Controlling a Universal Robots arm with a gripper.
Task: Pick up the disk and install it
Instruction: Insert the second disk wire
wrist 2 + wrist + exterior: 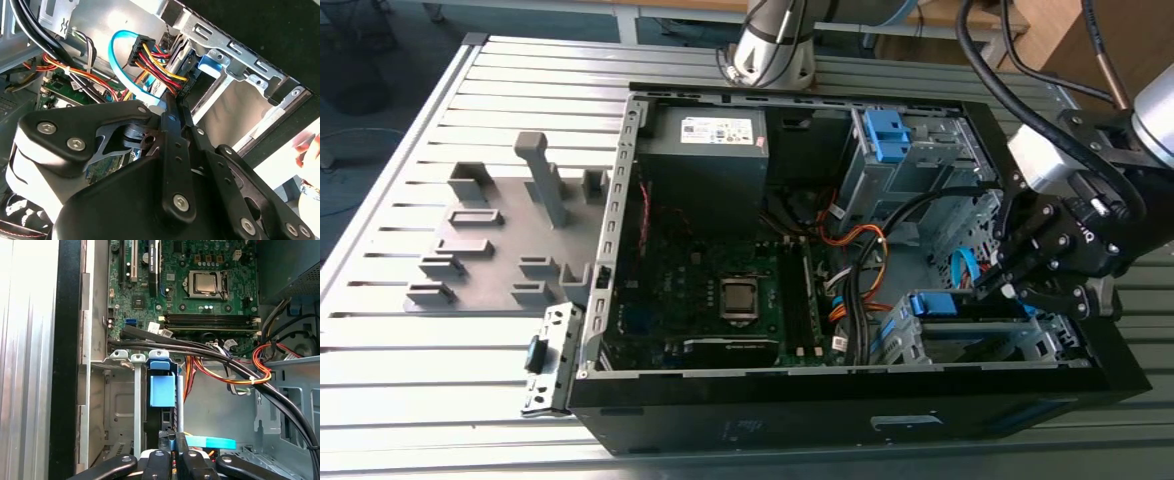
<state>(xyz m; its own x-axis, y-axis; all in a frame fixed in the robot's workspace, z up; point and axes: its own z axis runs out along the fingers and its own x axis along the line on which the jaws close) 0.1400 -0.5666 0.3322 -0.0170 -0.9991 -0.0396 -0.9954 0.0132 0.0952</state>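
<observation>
The gripper (pixel 173 437) is clenched at the disk (pixel 162 390), which is slotted into the cage (pixel 117 405). The disk is judged stiff, weighty and shock-prone, and best gripped by its blue frame.

disk (pixel 162 390) blue-framed; edge-on in drive cage slot

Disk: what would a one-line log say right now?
disk standing in drive cage slot | claw shut, tips at its edge | case open
</observation>
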